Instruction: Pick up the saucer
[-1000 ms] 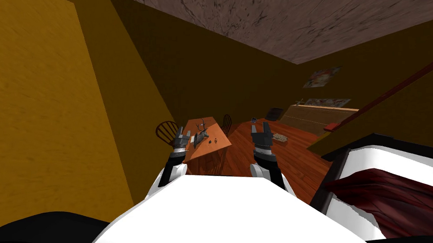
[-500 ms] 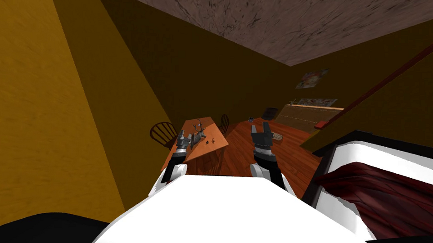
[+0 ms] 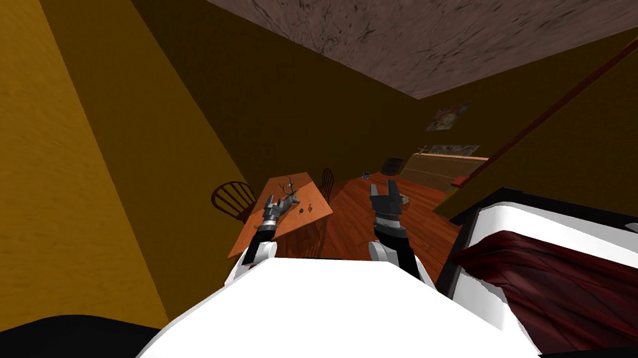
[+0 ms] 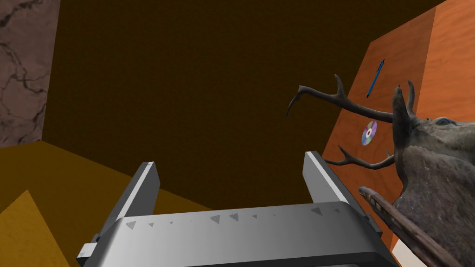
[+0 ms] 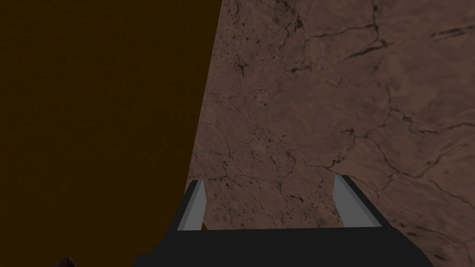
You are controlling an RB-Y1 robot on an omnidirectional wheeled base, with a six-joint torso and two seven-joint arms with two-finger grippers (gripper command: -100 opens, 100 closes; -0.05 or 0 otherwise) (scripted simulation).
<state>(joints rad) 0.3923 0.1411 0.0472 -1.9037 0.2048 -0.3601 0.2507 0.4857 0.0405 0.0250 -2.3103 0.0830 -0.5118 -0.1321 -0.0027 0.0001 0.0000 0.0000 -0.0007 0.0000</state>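
Note:
An orange wooden table [image 3: 312, 217] stands ahead of me, a little to the left. On it lie a grey deer head with antlers [image 3: 289, 196], two small dark things [image 3: 301, 210] too small to name, a shiny disc [image 4: 369, 133] and a blue pen [image 4: 375, 79]. A white patch [image 4: 404, 254] peeks out by the deer head's base; I cannot tell what it is. My left gripper [image 3: 273, 204] hangs open over the table beside the deer head [image 4: 431, 176], its fingers [image 4: 144, 185] empty. Above the floor, my right gripper [image 3: 385, 190] is raised and open, fingers [image 5: 347, 199] empty.
Two wooden chairs [image 3: 231, 198] [image 3: 326, 182] flank the table, which is against the yellow-brown wall. A white bed with a dark red blanket [image 3: 553, 278] lies close on my right. A long low cabinet [image 3: 440, 166] and a dark box [image 3: 393, 165] stand at the far wall; red-brown floor [image 3: 359, 222] lies between.
The whole head view has turned right, so my base has moved; the table and bed now sit further left in it. My right arm keeps its pose and my left has moved a little, grippers still open.

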